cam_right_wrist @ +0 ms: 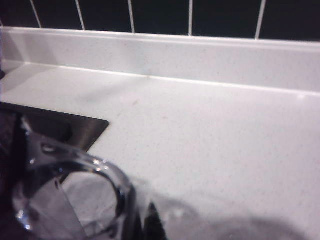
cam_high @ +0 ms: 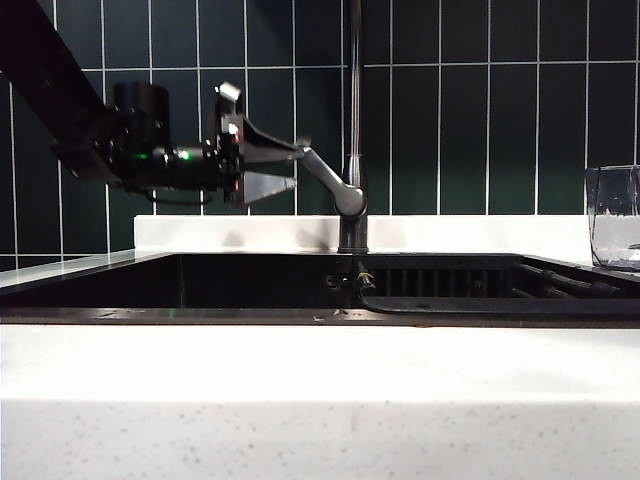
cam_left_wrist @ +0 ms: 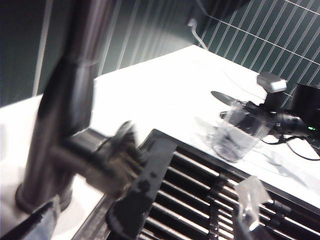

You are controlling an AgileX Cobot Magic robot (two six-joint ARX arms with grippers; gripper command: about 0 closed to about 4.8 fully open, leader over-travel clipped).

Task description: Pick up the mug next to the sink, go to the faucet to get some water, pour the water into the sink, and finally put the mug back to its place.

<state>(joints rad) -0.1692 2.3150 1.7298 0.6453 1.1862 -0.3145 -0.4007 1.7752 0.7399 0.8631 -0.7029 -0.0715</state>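
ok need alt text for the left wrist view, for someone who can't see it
The right end effector is closed on a clear glass mug standing on the white counter beside the black sink's slotted rack. Close to the camera, blurred, the brushed-metal faucet rises from its base, with the left end effector's open fingers around its lever.

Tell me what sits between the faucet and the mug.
In the exterior view, only bare white counter ledge and the sink's slotted rack lie between faucet and mug.

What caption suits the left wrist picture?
Right gripper shut on the mug beside the sink, faucet in front.
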